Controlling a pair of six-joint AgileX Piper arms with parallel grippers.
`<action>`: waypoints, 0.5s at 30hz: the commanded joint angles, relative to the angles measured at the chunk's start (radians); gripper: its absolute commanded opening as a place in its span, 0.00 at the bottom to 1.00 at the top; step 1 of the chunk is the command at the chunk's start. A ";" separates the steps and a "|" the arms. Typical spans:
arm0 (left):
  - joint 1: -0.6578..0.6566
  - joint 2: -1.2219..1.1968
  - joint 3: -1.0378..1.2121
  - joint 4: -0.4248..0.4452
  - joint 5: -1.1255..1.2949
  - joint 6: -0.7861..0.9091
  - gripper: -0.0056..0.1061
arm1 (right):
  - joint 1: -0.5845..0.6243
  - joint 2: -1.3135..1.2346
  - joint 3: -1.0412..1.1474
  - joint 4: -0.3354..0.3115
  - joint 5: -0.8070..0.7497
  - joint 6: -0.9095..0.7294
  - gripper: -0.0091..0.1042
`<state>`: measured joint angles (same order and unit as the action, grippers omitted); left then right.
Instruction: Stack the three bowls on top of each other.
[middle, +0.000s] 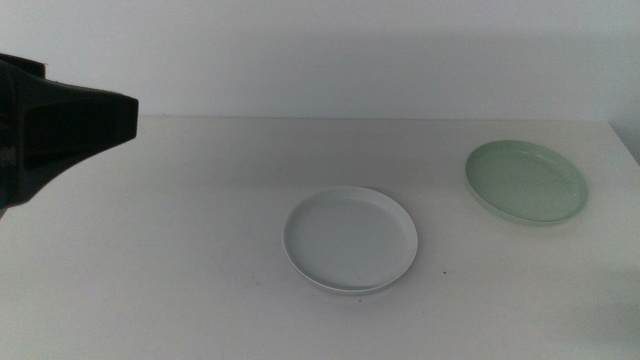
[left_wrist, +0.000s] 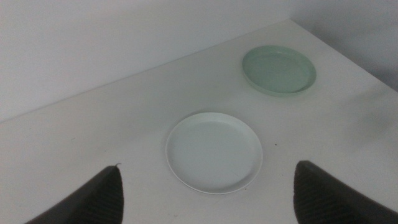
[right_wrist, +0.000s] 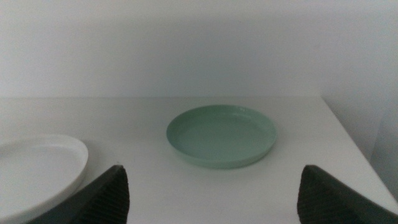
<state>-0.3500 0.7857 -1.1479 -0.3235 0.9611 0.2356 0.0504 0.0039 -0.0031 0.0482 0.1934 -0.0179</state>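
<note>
Two unmarked bowls, white bowl (middle: 350, 240) and green bowl (middle: 526, 181), apart.

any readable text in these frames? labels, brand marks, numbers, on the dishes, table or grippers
None. No words, numbers or marks show in any view.
White dish: plain, no print.
Mint green dish: plain, no print.
Table: bare white, only a tiny dark speck, not text.
Left gripper and right gripper: dark jaws, no label visible.

The left hand (middle: 60, 125) is showing as a dark, matte, wedge-shaped block; each wrist view is showing two dark, textured, tapering jaws, the right hand (right_wrist: 211, 193) likewise dark.
</note>
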 joint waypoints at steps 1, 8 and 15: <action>0.000 -0.004 -0.001 0.000 -0.008 0.003 0.89 | -0.005 -0.004 0.003 -0.021 -0.040 -0.009 0.90; 0.000 -0.004 -0.001 0.000 -0.008 0.003 0.89 | -0.005 0.088 -0.155 0.017 -0.034 0.128 0.90; 0.000 -0.006 -0.001 0.000 -0.008 0.003 0.89 | -0.005 0.521 -0.608 0.004 0.528 0.266 0.90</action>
<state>-0.3500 0.7840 -1.1479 -0.3235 0.9611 0.2356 0.0504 0.4616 -0.5495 0.0615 0.5850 0.2281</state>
